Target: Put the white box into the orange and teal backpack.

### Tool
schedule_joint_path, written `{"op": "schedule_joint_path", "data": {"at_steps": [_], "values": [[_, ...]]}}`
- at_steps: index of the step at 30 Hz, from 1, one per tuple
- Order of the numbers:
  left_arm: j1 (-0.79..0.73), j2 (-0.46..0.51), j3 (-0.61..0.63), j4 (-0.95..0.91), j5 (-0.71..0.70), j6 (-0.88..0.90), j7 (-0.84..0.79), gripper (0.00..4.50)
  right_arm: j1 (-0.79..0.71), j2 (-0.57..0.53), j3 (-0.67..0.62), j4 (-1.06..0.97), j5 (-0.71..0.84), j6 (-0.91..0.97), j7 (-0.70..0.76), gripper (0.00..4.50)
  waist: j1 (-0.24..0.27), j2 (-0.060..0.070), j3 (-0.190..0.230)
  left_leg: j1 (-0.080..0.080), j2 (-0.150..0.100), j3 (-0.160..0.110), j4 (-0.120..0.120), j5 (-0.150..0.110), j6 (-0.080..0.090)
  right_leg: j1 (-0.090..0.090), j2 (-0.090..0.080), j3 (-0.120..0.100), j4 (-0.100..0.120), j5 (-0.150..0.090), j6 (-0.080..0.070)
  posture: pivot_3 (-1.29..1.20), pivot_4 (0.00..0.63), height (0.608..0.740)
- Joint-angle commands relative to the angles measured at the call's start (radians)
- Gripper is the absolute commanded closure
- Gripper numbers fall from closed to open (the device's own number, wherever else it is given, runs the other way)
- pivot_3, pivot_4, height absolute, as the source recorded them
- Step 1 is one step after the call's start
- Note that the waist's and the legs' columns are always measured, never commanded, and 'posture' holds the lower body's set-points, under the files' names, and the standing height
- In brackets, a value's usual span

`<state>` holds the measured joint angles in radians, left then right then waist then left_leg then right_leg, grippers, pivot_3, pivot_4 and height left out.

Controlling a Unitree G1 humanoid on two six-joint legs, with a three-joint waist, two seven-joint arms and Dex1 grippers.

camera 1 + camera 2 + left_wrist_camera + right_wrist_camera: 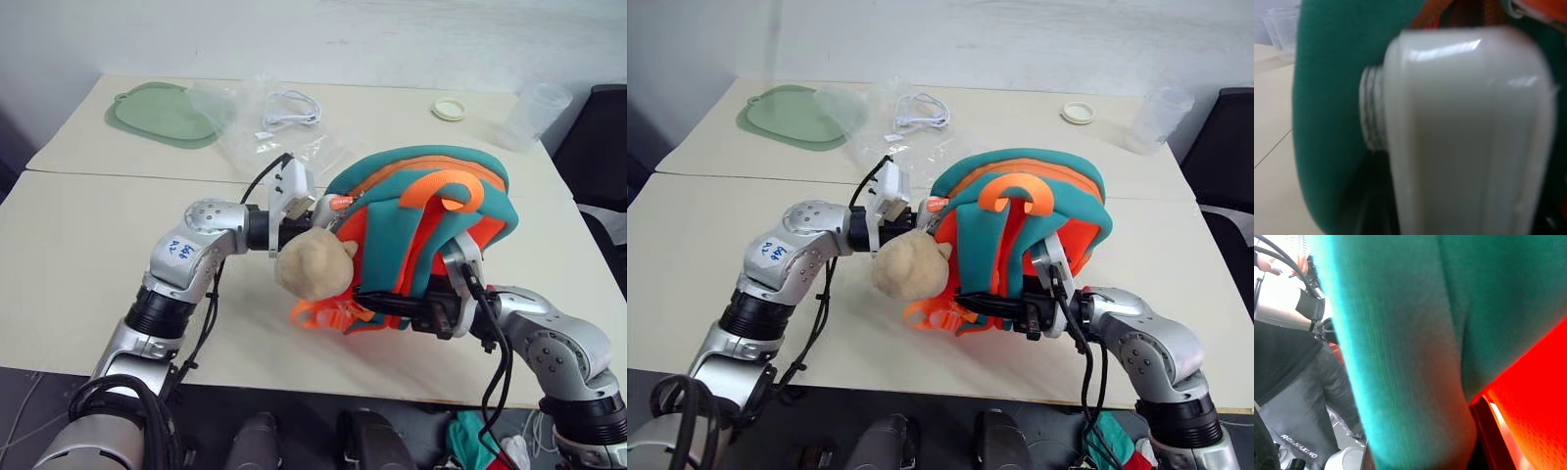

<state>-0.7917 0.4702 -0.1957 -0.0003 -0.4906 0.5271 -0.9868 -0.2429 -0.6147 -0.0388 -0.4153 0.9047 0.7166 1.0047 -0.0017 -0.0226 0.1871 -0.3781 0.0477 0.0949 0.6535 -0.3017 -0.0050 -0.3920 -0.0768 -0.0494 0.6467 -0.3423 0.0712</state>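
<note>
The orange and teal backpack point(421, 230) sits near the front edge of the bench point(88, 284), toward its right side, with its straps and orange handle loop facing up. Its beige plush charm point(313, 264) hangs off the backpack's left side, and loose orange webbing point(323, 313) spills onto the bench just below it.

My left claw point(328, 208) comes in level from the left and pushes into the backpack's opening just above the plush charm. In my left wrist view a smooth white rounded shape, which I take to be the white box point(1464, 132), stands right in front of the camera against teal fabric; whether my fingers are spread or pinching it I cannot tell.

My right claw point(377, 299) reaches in from the right along the backpack's lower edge, its black fingers pressed together on the orange and teal backpack's fabric.

Toward the back edge lie a pale green mat point(162, 113) at the left, a clear bag with a white cable point(289, 113) beside it, a small round lid point(450, 109) and a clear cup point(537, 113) toward the back right corner.
</note>
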Motion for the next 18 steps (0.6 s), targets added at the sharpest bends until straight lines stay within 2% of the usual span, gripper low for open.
{"op": "schedule_joint_path", "data": {"at_steps": [1, 5, 6, 9, 11, 15, 18], "values": [[0.009, 0.04, 0.103, -0.034, -0.044, -0.021, -0.037, 1.36, 0.016, 0.009, -0.008, -0.047, 0.0, -0.024, -0.014, 4.45, -0.004, 0.0, 0.0, 0.0, 0.0, 0.0, 0.0, 0.0, 0.0, 0.0, 0.0, 0.0, 0.0, 0.0, 0.0, 0.0, 0.15, 0.74], [0.056, 0.159, 0.208, -0.03, -0.101, -0.021, -0.151, 0.16, 0.03, 0.011, -0.014, -0.051, -0.004, -0.038, -0.026, 4.45, -0.018, 0.0, 0.0, 0.0, 0.001, 0.0, -0.001, 0.001, -0.002, -0.001, 0.001, 0.0, 0.001, 0.0, 0.0, 0.0, 0.15, 0.74], [0.075, 0.22, 0.225, -0.026, -0.108, -0.012, -0.207, 0.0, 0.032, 0.011, -0.015, -0.049, -0.006, -0.042, -0.027, 4.45, -0.021, 0.0, 0.0, 0.0, 0.001, 0.0, -0.001, 0.002, -0.002, -0.001, 0.001, 0.0, 0.001, 0.0, 0.0, 0.0, 0.15, 0.74], [0.113, 0.341, 0.248, -0.015, -0.124, 0.018, -0.322, 0.0, 0.034, 0.01, -0.017, -0.042, -0.012, -0.05, -0.025, 4.45, -0.024, 0.0, 0.0, 0.0, 0.0, -0.001, -0.002, 0.002, -0.002, -0.001, 0.0, 0.0, 0.001, 0.0, 0.0, 0.0, 0.15, 0.74], [0.134, 0.383, 0.268, 0.009, -0.109, -0.023, -0.363, 0.0, 0.034, 0.008, -0.016, -0.031, -0.02, -0.058, -0.017, 4.45, -0.024, 0.0, 0.0, 0.0, 0.0, -0.001, -0.002, 0.001, -0.002, 0.0, 0.0, 0.0, 0.0, 0.0, 0.0, 0.0, 0.15, 0.74], [0.146, 0.386, 0.304, -0.02, -0.152, 0.011, -0.361, 0.0, 0.038, 0.006, -0.017, -0.024, -0.026, -0.066, -0.009, 4.45, -0.014, 0.0, 0.0, 0.0, 0.0, -0.001, -0.001, 0.001, -0.001, 0.0, -0.001, -0.001, 0.0, 0.0, 0.0, 0.0, 0.15, 0.74], [0.168, 0.361, 0.345, -0.126, -0.218, 0.057, -0.304, 0.0, 0.043, -0.001, -0.021, -0.018, -0.028, -0.066, -0.003, 4.45, -0.014, 0.0, 0.0, 0.0, 0.0, -0.001, -0.002, 0.001, 0.0, 0.0, -0.001, 0.0, 0.0, 0.0, 0.0, 0.0, 0.15, 0.74]]}}
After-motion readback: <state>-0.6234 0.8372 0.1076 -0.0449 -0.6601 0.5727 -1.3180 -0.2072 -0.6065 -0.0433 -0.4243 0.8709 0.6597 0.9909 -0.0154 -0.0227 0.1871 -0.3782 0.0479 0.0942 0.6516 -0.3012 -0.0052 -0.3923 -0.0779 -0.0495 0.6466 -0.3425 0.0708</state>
